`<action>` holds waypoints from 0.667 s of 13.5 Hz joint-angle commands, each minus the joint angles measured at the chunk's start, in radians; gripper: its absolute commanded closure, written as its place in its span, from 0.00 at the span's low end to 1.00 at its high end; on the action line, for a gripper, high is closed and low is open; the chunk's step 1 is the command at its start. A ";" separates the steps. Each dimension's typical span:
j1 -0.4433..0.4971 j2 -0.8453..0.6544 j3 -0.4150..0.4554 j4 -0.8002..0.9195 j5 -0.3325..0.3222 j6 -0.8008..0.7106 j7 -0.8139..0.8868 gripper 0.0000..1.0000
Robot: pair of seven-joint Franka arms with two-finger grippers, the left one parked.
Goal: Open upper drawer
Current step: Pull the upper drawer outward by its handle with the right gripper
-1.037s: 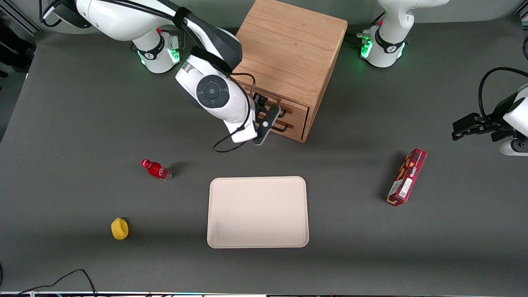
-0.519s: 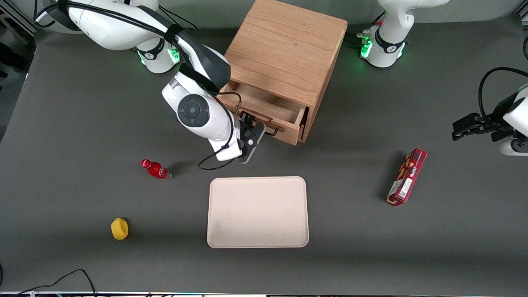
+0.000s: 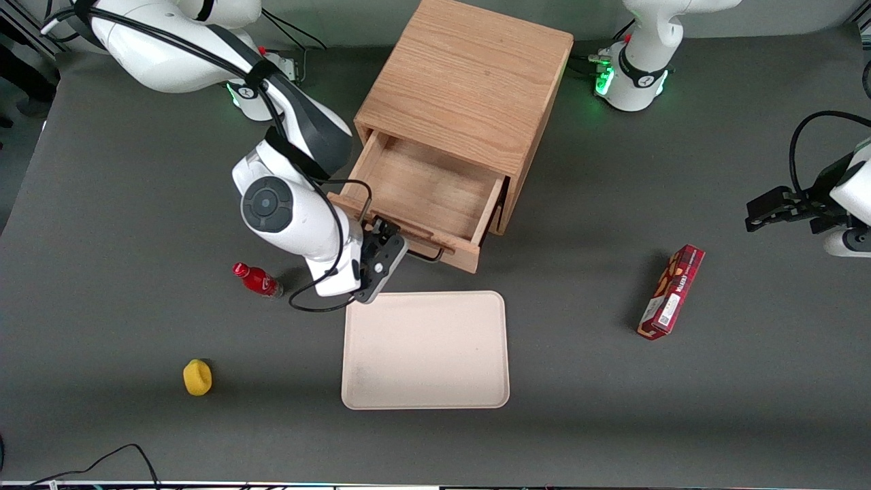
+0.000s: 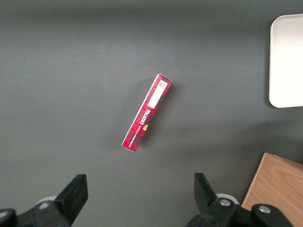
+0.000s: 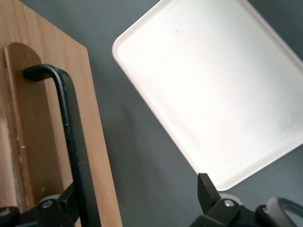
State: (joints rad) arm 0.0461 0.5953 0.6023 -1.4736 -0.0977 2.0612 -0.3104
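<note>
The gripper (image 5: 137, 208) is sitting at the drawer front (image 5: 49, 142), one finger (image 5: 64, 205) touching the black handle (image 5: 71, 137). A white tray (image 5: 213, 90) is lying near the drawer on the grey table (image 5: 137, 156).

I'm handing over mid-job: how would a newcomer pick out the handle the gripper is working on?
Start at the wooden cabinet in the table's middle. Its upper drawer stands pulled out toward the cream tray. On the drawer's front panel sits a thin black bar handle, with the gripper at one end, unlike the bare wood around it.
</note>
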 commanded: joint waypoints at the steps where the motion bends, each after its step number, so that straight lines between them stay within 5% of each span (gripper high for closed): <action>1: 0.001 0.012 -0.033 0.022 0.025 0.049 -0.021 0.00; 9: -0.002 0.009 -0.084 0.029 0.056 0.119 -0.038 0.00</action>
State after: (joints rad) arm 0.0396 0.5963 0.5255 -1.4690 -0.0659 2.1702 -0.3185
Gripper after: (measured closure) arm 0.000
